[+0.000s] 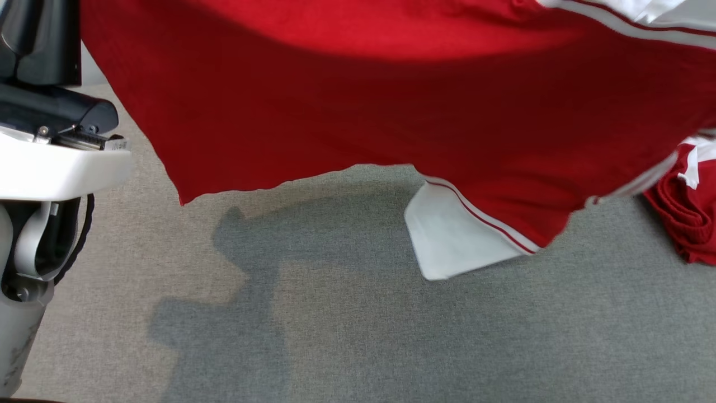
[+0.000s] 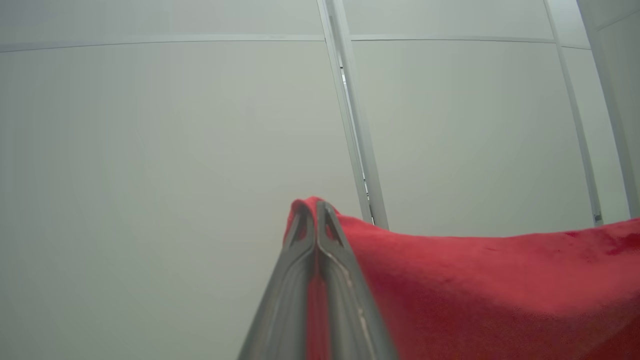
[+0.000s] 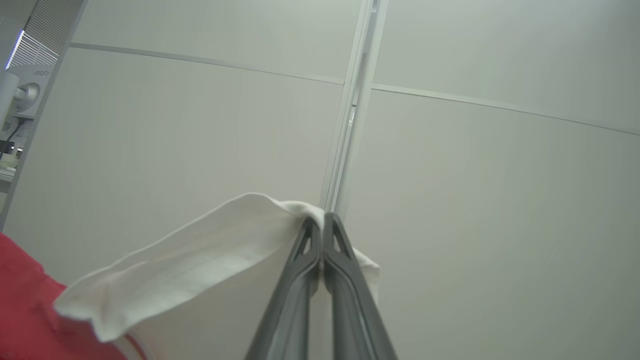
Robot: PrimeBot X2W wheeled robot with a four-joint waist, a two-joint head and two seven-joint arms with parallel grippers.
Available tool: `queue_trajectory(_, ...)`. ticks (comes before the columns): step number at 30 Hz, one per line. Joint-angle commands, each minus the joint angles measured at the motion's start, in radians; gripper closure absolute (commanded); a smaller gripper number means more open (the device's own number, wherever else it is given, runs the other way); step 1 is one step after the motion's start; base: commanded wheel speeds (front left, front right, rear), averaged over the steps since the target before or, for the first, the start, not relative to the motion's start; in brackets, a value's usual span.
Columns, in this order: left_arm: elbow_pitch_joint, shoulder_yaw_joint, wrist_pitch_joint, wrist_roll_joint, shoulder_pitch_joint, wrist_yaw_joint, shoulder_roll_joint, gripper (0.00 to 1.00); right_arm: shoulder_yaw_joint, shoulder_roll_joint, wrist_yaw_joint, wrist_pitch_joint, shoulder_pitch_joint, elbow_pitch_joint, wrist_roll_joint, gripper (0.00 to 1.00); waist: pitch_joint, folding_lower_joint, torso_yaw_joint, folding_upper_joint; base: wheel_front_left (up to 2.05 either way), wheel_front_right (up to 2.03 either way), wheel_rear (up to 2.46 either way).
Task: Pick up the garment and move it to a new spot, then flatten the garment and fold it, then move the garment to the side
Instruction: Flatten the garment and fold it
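The red knit garment with white striped trim (image 1: 391, 112) hangs in the air, spread wide above the grey cloth-covered desk (image 1: 335, 336). Lifting looks done. Setting it down in a new spot, flattening, folding and moving it aside all appear to remain.

The wrist views supply the grips: the left tool (image 2: 316, 205) is clenched on a red edge, and the right tool (image 3: 324, 216) pinches white trim. The head view supplies the drape, its white panel (image 1: 447, 235) hanging lowest, and a bunched red cloth (image 1: 688, 218) on the desk at the right.
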Motion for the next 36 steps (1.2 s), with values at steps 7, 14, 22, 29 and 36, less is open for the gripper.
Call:
queue_trajectory(7, -0.029, -0.003, 0.032, 0.012, -0.053, 0.014, 0.009, 1.0, 0.028, -0.027, -0.001, 0.034, -0.083, 0.028, 0.041, 1.0, -0.005, 0.0, 0.008, 0.0, 0.0, 0.0, 0.0)
queue_trajectory(14, 0.062, -0.022, 0.025, -0.023, -0.138, -0.045, -0.017, 1.0, 0.105, -0.071, -0.001, 0.035, -0.225, 0.14, 0.083, 1.0, 0.049, 0.0, 0.011, 0.0, 0.0, 0.0, 0.0)
queue_trajectory(22, 0.354, -0.046, -0.033, -0.036, -0.38, -0.15, -0.083, 1.0, 0.247, -0.094, -0.001, -0.051, -0.559, 0.437, 0.127, 1.0, 0.142, 0.0, 0.024, 0.0, 0.0, 0.0, 0.0)
queue_trajectory(29, 0.701, -0.071, -0.09, -0.025, -0.608, -0.225, -0.149, 1.0, 0.304, -0.021, -0.001, -0.14, -0.874, 0.792, 0.195, 1.0, 0.191, 0.0, 0.035, 0.0, 0.0, 0.0, 0.0)
queue_trajectory(36, 0.976, -0.077, -0.121, -0.056, -0.745, -0.268, -0.219, 1.0, 0.319, 0.062, -0.001, -0.206, -1.07, 1.097, 0.245, 1.0, 0.205, 0.0, 0.041, 0.0, 0.0, 0.0, 0.0)
